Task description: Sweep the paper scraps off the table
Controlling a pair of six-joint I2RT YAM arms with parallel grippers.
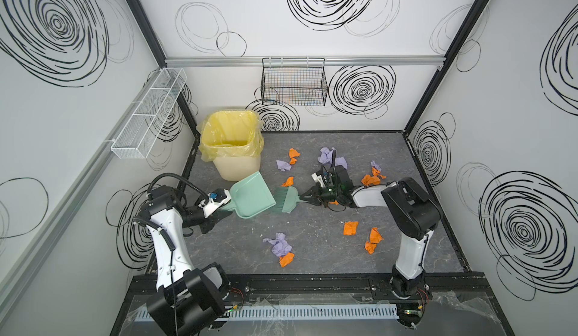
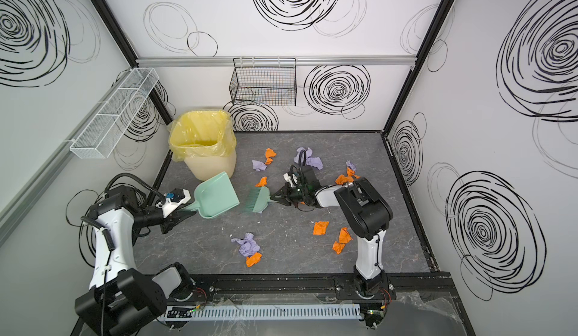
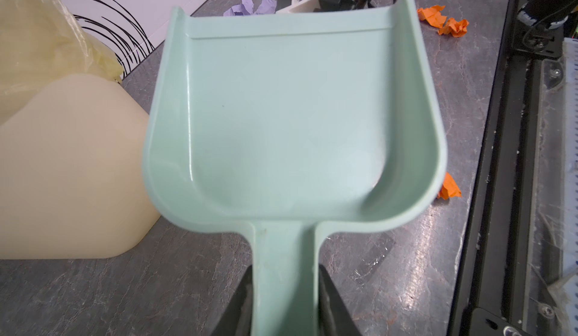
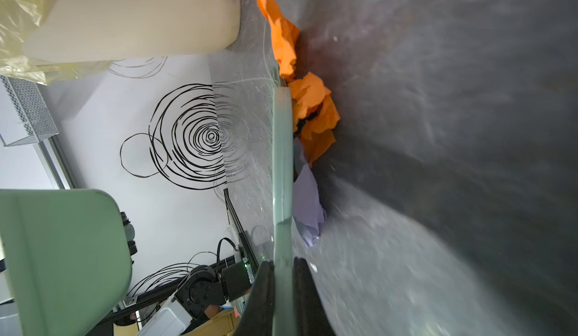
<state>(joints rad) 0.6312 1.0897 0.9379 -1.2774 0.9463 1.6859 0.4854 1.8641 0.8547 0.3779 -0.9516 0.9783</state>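
holds the dustpan (image 1: 251, 195), pale green, by its handle in the left gripper (image 3: 286, 303), jaws narrow and pressed on either side of the handle, at the left centre of both top views. points the pan's open lip toward the middle of the frame. sets it just beside the cream bin (image 1: 237, 168) with its yellow liner (image 1: 231, 137), at the upper left of the table (image 1: 312, 272).

grips the brush (image 1: 286, 198), same green, by its handle in the right gripper (image 1: 305, 197), jaws closed tight on it, at the centre of both top views. shows the bristles blurred, just beside the pan's lip; cannot tell whether they touch the table.

finds the paper scraps (image 1: 350, 228) scattered over the dark grey table:
- an orange piece (image 1: 288, 181) just above the brush head
- more orange and lilac pieces further up, centre of frame, one lilac bunch partly behind the right wrist's cable
- orange and lilac pieces at right centre, by the right arm (image 1: 406, 206)
- three orange pieces at lower right, near that arm
- a lilac clump (image 1: 280, 245) at lower centre, with an orange bit touching its lower edge

in the right wrist view, shows orange and lilac scraps close against the brush's edge at the centre of the frame; contact not clear.
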